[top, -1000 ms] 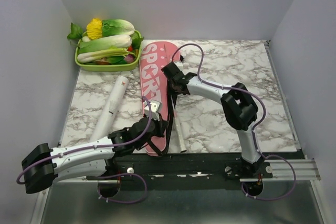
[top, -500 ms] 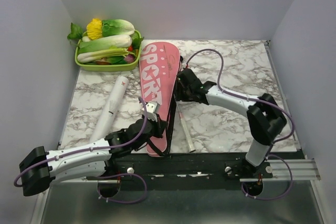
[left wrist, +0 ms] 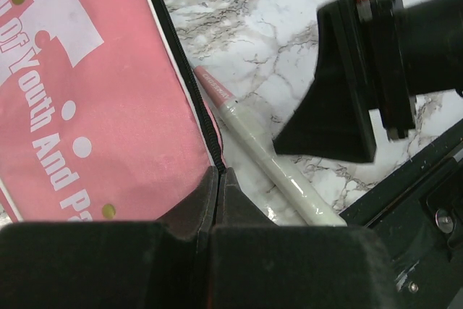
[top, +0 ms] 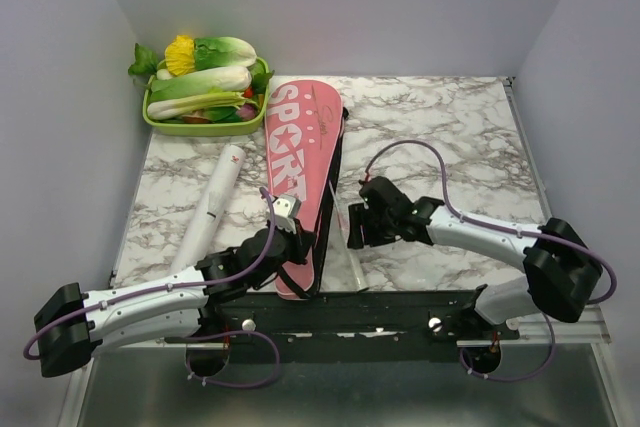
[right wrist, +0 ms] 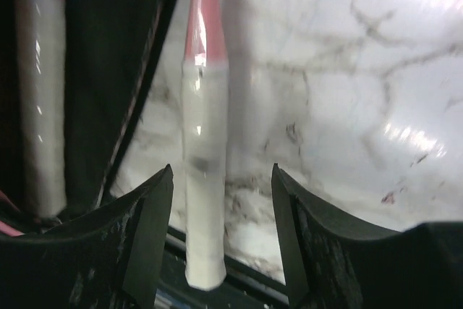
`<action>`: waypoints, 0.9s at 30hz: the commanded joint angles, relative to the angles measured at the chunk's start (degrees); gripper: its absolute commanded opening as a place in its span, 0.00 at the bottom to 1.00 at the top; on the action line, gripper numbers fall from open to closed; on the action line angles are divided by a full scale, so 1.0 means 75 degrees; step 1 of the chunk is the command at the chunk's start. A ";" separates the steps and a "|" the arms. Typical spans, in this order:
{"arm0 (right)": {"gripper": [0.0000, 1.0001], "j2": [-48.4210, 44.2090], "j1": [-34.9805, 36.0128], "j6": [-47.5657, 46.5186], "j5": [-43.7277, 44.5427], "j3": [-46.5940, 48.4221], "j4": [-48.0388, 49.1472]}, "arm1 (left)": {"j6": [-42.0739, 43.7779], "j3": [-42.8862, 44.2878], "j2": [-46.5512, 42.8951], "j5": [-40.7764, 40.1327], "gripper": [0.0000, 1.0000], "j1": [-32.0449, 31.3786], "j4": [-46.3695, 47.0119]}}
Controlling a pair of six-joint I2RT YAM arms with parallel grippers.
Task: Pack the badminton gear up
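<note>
The long pink cover (top: 298, 172) with white "SPORT" lettering lies lengthwise on the marble table. My left gripper (top: 291, 225) is shut on its black zipper edge near the lower end, and the pinch shows in the left wrist view (left wrist: 218, 173). A racket handle (top: 358, 267) lies just right of the cover (left wrist: 87, 92), white with a pink band (left wrist: 269, 158). My right gripper (top: 353, 228) hovers open over that handle (right wrist: 204, 179), which sits between the fingers nearer the left one. A second handle (right wrist: 40, 106) shows inside the cover's dark opening. The white tube (top: 212, 207) lies left of the cover.
A green tray (top: 262, 97) of leafy vegetables stands at the back left corner. The black mounting rail (top: 380, 312) runs along the near table edge just below both grippers. Grey walls close in on the left, back and right.
My right arm has swung from the cover's middle down toward the near edge and its jaws have opened. The loose racket handle shifted slightly. My left gripper stays pinched on the cover.
</note>
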 commanded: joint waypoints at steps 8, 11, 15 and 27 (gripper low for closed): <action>0.66 -0.0369 0.0746 0.0728 -0.1077 -0.1364 0.0841 | 0.0023 -0.0081 -0.0016 -0.0112 0.00 -0.0026 0.0520; 0.65 -0.0064 0.0841 0.0928 -0.1053 -0.1388 0.1110 | 0.0011 -0.0069 -0.0039 -0.0077 0.00 -0.0026 0.0485; 0.39 0.0217 0.0852 0.1279 -0.0692 -0.1294 0.1298 | -0.0036 -0.0104 -0.0121 -0.0018 0.00 -0.0026 0.0450; 0.07 0.1061 0.0817 0.1537 0.0365 0.0334 0.1228 | -0.0293 -0.0408 -0.0063 0.0380 0.00 -0.0026 0.0672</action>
